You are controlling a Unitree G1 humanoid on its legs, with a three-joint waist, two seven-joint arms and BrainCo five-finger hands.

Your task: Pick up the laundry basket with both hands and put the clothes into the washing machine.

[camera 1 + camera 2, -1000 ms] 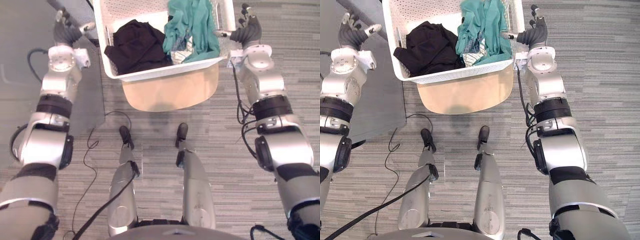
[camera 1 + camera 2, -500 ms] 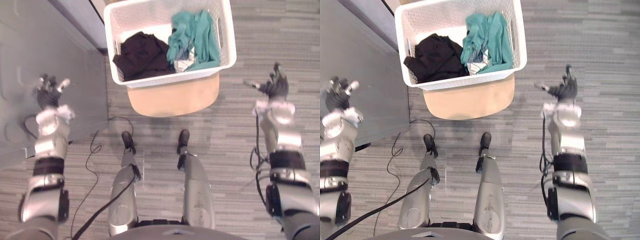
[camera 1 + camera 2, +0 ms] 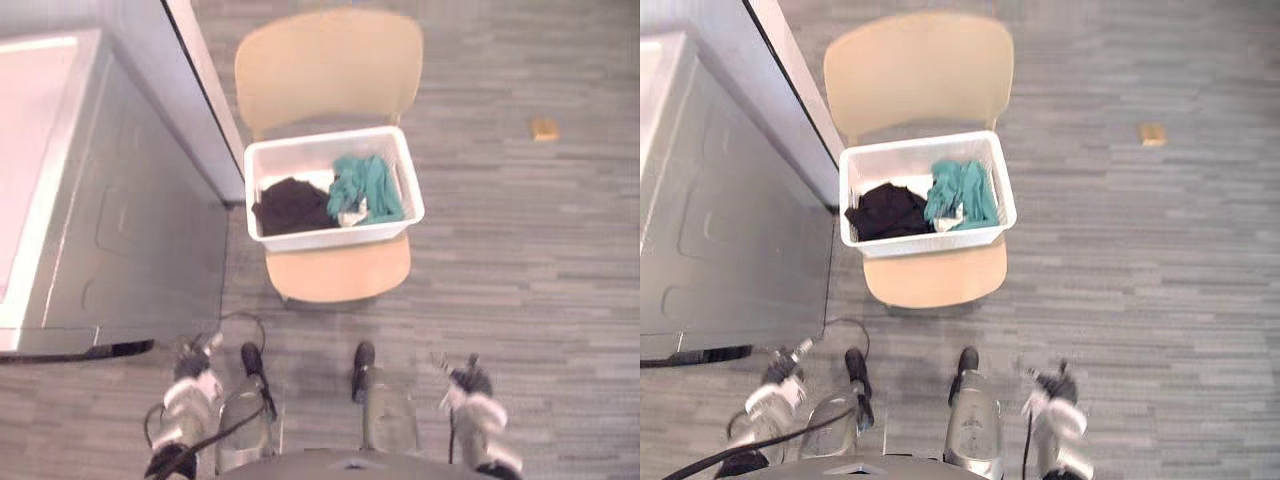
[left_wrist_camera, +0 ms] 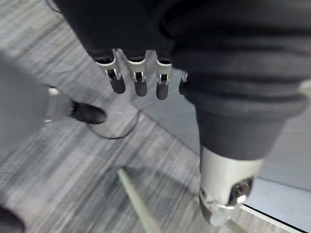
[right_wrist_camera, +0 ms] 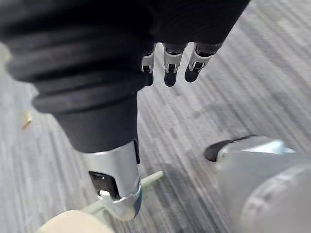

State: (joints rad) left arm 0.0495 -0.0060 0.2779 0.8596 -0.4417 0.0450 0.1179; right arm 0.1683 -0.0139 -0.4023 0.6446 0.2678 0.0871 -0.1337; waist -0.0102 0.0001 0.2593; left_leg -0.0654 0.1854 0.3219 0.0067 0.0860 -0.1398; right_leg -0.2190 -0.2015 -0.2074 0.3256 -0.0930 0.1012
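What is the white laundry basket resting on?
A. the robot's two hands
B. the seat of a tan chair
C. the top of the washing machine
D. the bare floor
B: the laundry basket sits on the seat of the tan chair, backrest showing beyond it; the left hand and right hand hang low, apart from it, empty.

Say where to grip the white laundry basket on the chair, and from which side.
Best bet: take the laundry basket by the rims of its two short end walls, left robot hand from the left, right robot hand from the right. It sits crosswise on the chair, whose back blocks the far side; the clothes lie below the rim.
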